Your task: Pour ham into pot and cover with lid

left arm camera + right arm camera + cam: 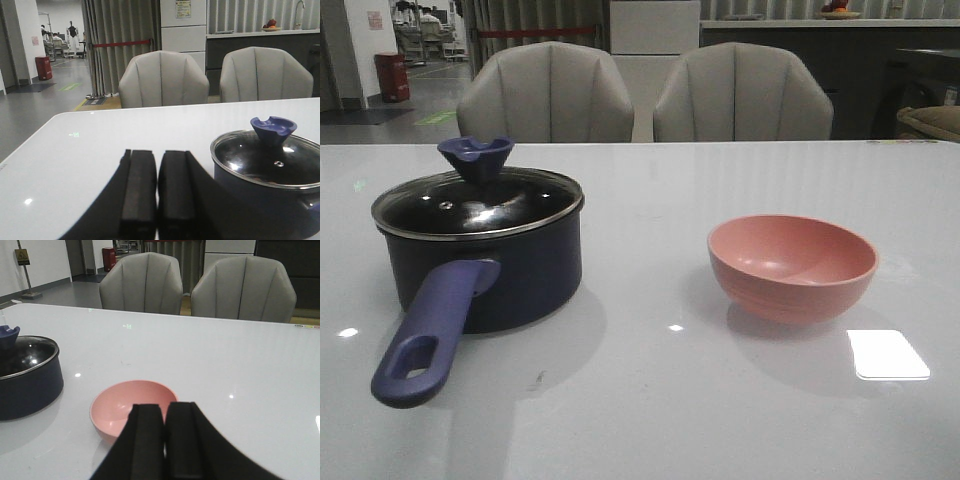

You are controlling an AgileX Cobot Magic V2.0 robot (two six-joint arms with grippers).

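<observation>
Black and matte, my left gripper (156,200) and right gripper (165,440) both sit pressed together, empty. Beyond them, glossy white table (650,400), smooth pink bowl (792,267) at right, navy pot (485,270) at left wearing its glass lid (478,203).

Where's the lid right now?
In the front view the lid sits closed on the pot on the left side of the table, with the pink bowl off to its right.
</observation>
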